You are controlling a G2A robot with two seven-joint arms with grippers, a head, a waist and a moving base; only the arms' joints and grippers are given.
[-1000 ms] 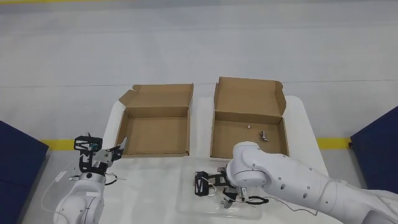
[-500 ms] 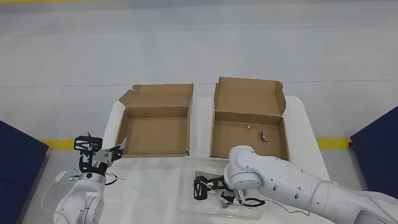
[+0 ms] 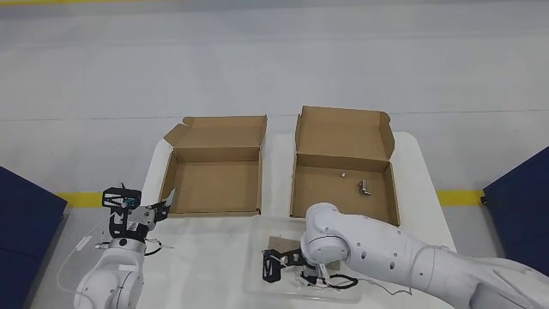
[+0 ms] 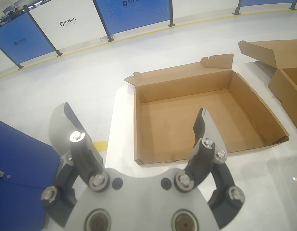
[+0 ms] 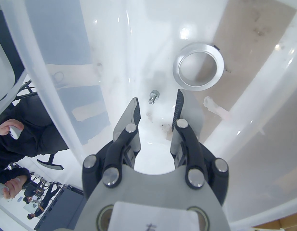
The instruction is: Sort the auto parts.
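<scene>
Right jaws: partly open, empty, a small silver bolt point(image 5: 152, 96) at their tips inside the clear plastic tray point(image 3: 253, 288), lower centre of the top view.
Silver metal ring point(image 5: 198, 66): just beside the bolt.
Left jaws: wide open, empty, lower left, near the brown cardboard box point(image 3: 214, 186).

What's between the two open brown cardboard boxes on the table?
Nothing; the top view shows a bare strip of white table between the left brown cardboard box and the right brown cardboard box.
</scene>
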